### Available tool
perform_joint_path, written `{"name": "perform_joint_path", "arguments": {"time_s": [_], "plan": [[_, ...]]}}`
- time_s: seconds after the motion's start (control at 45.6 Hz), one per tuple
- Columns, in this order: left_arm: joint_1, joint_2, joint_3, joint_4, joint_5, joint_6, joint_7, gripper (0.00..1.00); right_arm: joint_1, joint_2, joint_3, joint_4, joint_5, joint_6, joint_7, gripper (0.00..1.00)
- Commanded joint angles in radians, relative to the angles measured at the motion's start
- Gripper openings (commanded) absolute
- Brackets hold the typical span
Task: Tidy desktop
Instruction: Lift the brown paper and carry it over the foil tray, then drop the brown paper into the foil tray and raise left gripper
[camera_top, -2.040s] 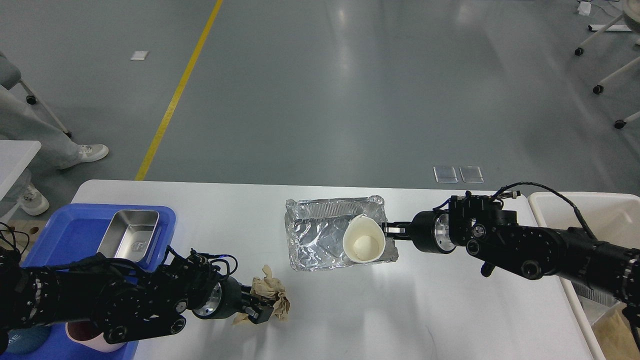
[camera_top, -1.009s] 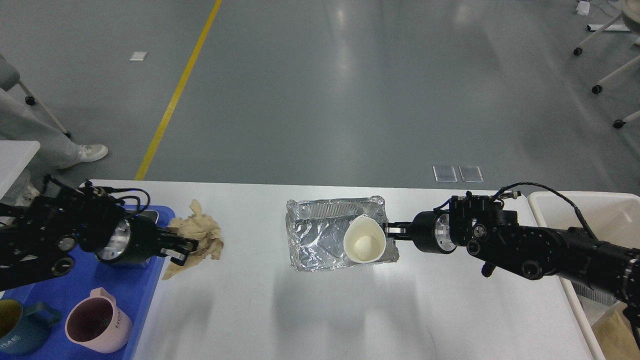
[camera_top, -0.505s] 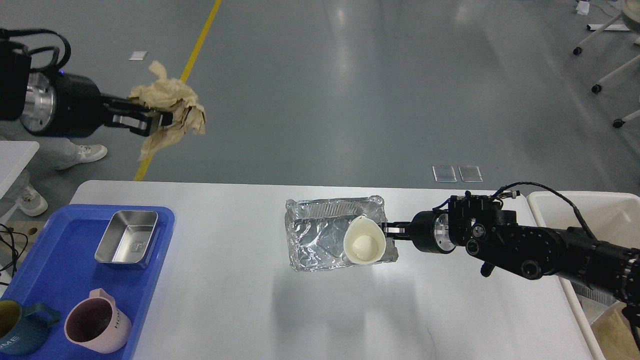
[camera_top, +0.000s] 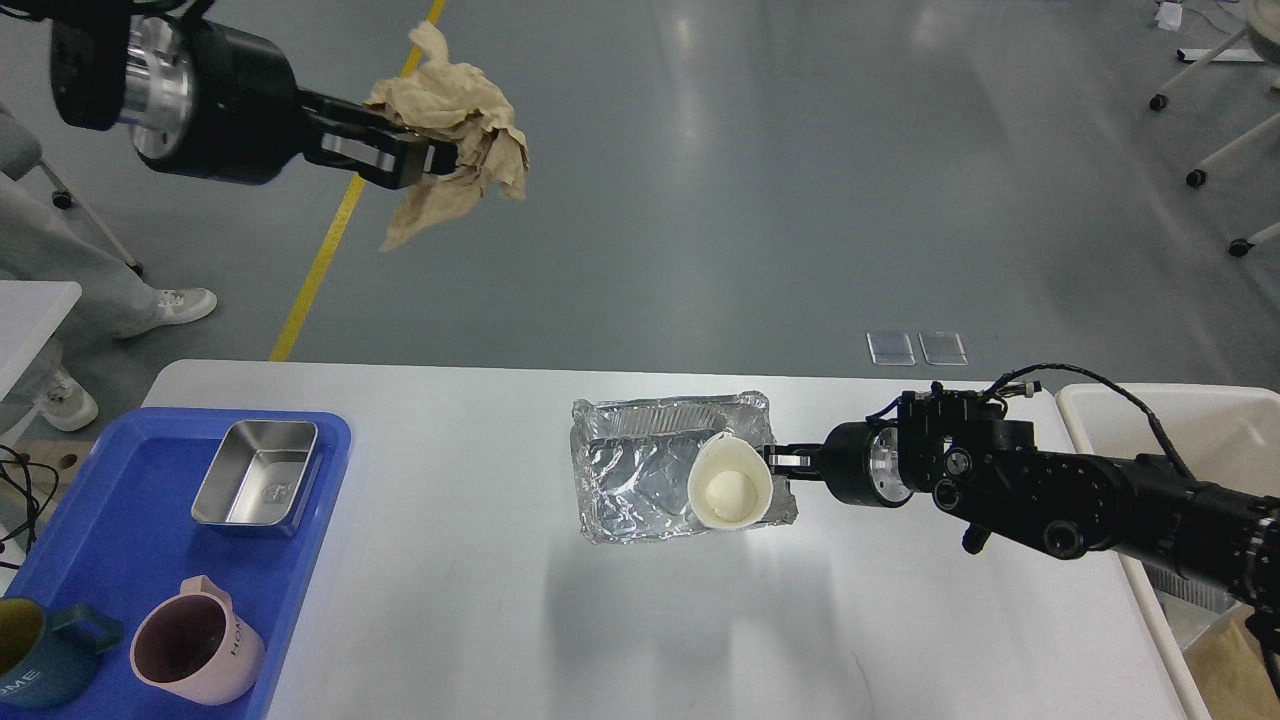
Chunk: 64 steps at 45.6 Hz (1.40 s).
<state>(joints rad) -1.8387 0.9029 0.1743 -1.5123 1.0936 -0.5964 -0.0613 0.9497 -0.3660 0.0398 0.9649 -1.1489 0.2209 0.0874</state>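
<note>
The white desktop (camera_top: 500, 610) fills the lower part of the head view. My left gripper (camera_top: 425, 155) is shut on a crumpled brown paper (camera_top: 455, 125) and holds it high above the desktop, at the upper left. My right gripper (camera_top: 775, 462) is shut on the rim of a white paper cup (camera_top: 730, 482). The cup lies tilted inside a crumpled foil tray (camera_top: 640, 475), which hangs a little above the middle of the desktop and casts a shadow below.
A blue plastic tray (camera_top: 110, 570) at the left holds a steel box (camera_top: 258, 472), a pink mug (camera_top: 195, 645) and a dark blue mug (camera_top: 40, 655). A white bin (camera_top: 1190, 430) stands at the right edge. A person's legs (camera_top: 90, 280) stand at the far left.
My left gripper has lifted the brown paper from the desktop, past the blue tray, up high and then to the right. My right gripper, the cup and the foil tray have stayed still.
</note>
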Motion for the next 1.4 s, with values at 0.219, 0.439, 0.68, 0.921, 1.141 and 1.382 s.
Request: {"name": "perform_joint_path", "arguments": {"time_s": [0.219, 0.439, 0.68, 0.921, 1.141, 1.382], "plan": [[0.173, -0.272, 0.011, 0.124, 0.011, 0.014, 0.023, 0.04, 0.0, -0.001, 0.002, 0.0, 0.0, 0.0, 0.0, 0.0], [0.272, -0.407, 0.013, 0.19, 0.017, 0.035, 0.037, 0.04, 0.001, -0.008, 0.002, 0.003, 0.002, 0.0, 0.002, 0.0], [0.335, -0.503, 0.014, 0.267, 0.029, 0.04, 0.037, 0.05, 0.006, -0.01, 0.003, 0.006, 0.002, 0.0, 0.0, 0.0], [0.397, -0.565, 0.014, 0.342, 0.04, 0.041, 0.037, 0.08, 0.011, -0.01, 0.005, 0.008, 0.003, -0.001, 0.0, 0.0], [0.435, -0.596, 0.014, 0.377, 0.04, 0.043, 0.038, 0.11, 0.014, -0.01, 0.005, 0.008, 0.003, 0.0, 0.0, 0.0], [0.444, -0.627, 0.013, 0.4, 0.038, 0.076, 0.047, 0.37, 0.014, -0.011, 0.005, 0.009, 0.003, -0.001, 0.0, 0.0]]}}
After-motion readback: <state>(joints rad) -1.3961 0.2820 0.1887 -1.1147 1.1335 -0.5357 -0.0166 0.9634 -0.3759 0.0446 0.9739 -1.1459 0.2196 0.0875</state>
